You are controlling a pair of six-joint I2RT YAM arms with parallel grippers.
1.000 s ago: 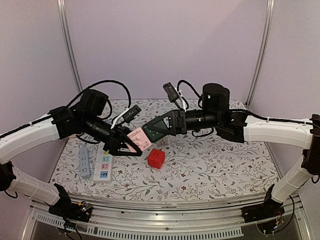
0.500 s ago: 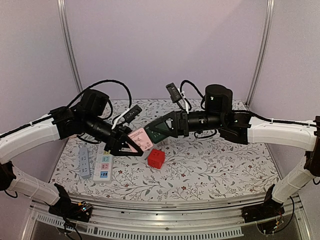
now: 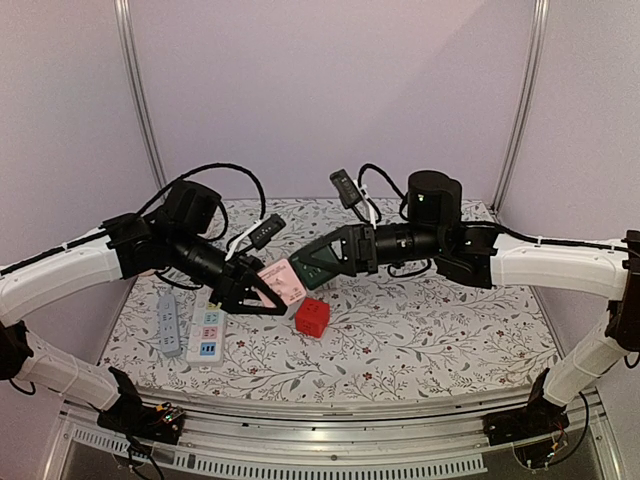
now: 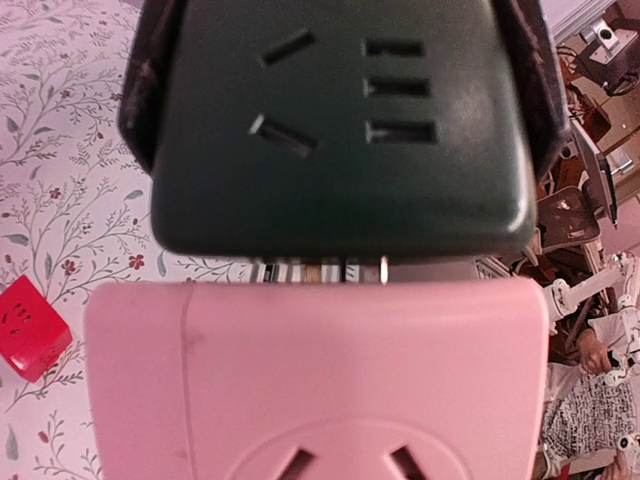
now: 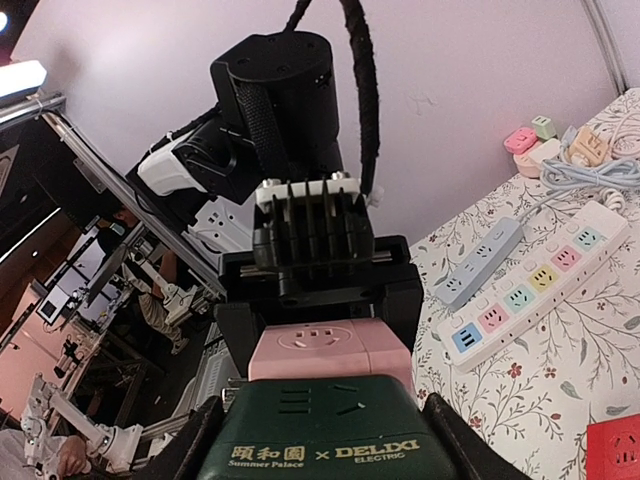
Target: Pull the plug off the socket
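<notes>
My left gripper (image 3: 262, 290) is shut on a pink socket cube (image 3: 281, 281) and holds it above the table. My right gripper (image 3: 318, 262) is shut on a dark green plug cube (image 3: 312, 265) that meets the pink cube end to end. In the left wrist view the green cube (image 4: 340, 130) sits just off the pink cube (image 4: 320, 370). A narrow gap between them shows metal prongs (image 4: 384, 268). In the right wrist view my fingers (image 5: 200, 445) flank the green cube (image 5: 320, 430), with the pink cube (image 5: 320, 350) beyond it.
A red socket cube (image 3: 312, 317) lies on the floral table below the held cubes. A white power strip (image 3: 207, 332) and a grey-blue one (image 3: 168, 322) lie at the left. More small adapters (image 5: 530, 140) sit at the table's far side.
Both arms have shifted only slightly. The two cubes stay gripped in mid-air and have dropped a little toward the red cube.
</notes>
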